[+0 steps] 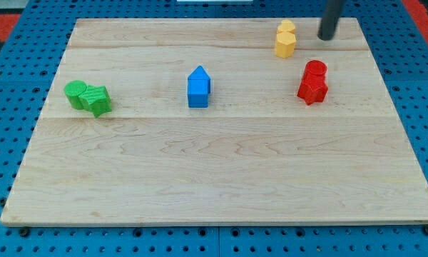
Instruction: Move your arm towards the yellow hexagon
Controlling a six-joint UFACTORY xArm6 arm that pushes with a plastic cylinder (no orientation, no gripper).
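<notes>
On the big wooden board (221,171), the green blocks (88,97) and blue block are sitting far from my job, with the red block close by. Near the view's top, the yellow hexagon (285,39) is waiting, and my tip (327,37) is hanging just to its right, not touching it. I am holding nothing, being only a rod with no gripper, so just a little move left is remaining.

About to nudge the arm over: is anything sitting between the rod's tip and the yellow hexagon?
Nothing visible is in the way. My tip sits just to the view's right of the yellow hexagon, with bare board between them. The red block lies below that line, toward the view's bottom, clear of the path.
</notes>
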